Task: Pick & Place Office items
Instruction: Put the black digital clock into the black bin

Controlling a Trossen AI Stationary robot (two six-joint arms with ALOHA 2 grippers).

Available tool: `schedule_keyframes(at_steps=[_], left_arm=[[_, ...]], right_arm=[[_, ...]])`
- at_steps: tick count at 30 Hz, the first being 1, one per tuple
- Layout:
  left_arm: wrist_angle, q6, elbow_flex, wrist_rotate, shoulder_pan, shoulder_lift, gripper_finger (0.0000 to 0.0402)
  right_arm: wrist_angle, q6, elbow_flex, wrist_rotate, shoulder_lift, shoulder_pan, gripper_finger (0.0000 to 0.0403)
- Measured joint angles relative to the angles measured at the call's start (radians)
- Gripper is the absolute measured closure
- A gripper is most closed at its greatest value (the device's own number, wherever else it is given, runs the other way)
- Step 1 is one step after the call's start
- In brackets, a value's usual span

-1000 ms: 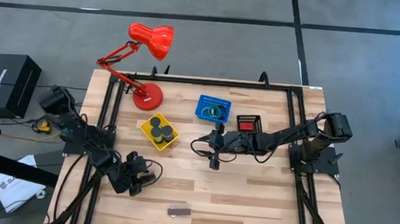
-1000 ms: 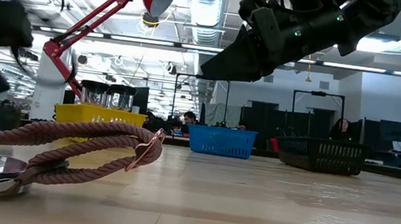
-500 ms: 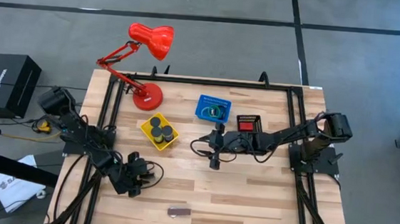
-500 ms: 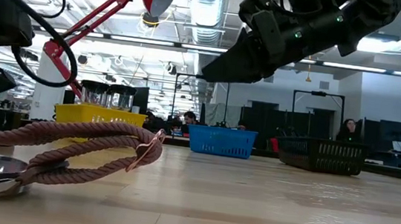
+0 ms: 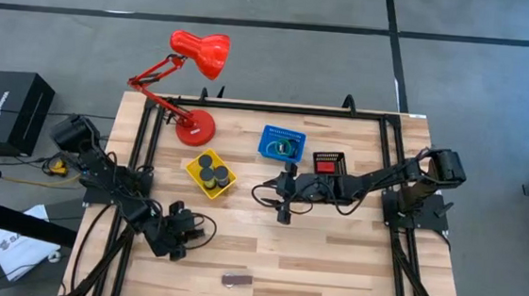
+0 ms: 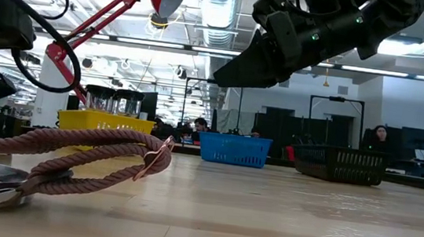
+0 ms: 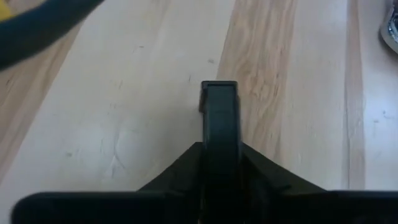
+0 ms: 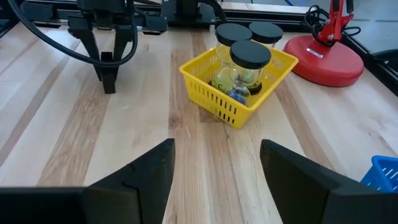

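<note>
Left pincer [image 5: 186, 223], fingers [image 7: 219, 118] drawn together with nothing between them, low over the table [image 5: 331, 267] beside a black loop [image 5: 203, 226]. Right pincer [image 5: 283, 214], fingers [image 8: 149, 168] apart, hovers mid-table. Jars with black lids [image 8: 250, 53] stand in the yellow basket [image 8: 217, 99]; brownish bar [image 5: 236, 280] lies near the front edge.

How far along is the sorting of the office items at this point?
Done: black-lidded jars in the yellow basket, a green piece in the blue basket, a red block in the black basket. In hand: nothing visible; left gripper shut beside the black loop, right gripper open. Left: loop and brownish bar.
</note>
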Motion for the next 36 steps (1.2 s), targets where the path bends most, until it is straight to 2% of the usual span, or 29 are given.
schedule_keyframes(at_steps=[5,11,14,19,26,31,36], left_arm=[[0.005,0.000,0.000,-0.007,0.016,-0.003,0.0352],[0.055,0.029,0.000,-0.034,0.056,-0.003,0.0333],[0.137,0.110,0.000,-0.034,0.092,-0.003,0.0340],[0.337,0.292,0.000,-0.038,0.183,-0.003,0.0355],[0.616,0.644,0.000,0.006,0.303,-0.004,0.0332],[0.714,0.797,0.000,0.019,0.380,-0.004,0.0354],[0.764,0.846,0.000,0.032,0.463,-0.004,0.0342]], right_arm=[[0.000,0.000,0.000,0.000,0.000,0.001,0.0175],[0.000,0.016,0.000,-0.001,0.000,0.002,0.0175],[-0.001,0.043,0.000,-0.021,0.000,0.006,0.0175],[-0.002,0.057,0.000,-0.113,0.000,0.038,0.0175],[0.086,0.106,-0.001,-0.114,0.025,0.091,0.0175],[0.224,0.116,0.005,-0.114,0.091,0.099,0.0175],[0.271,0.115,0.055,-0.110,0.158,0.078,0.0175]])
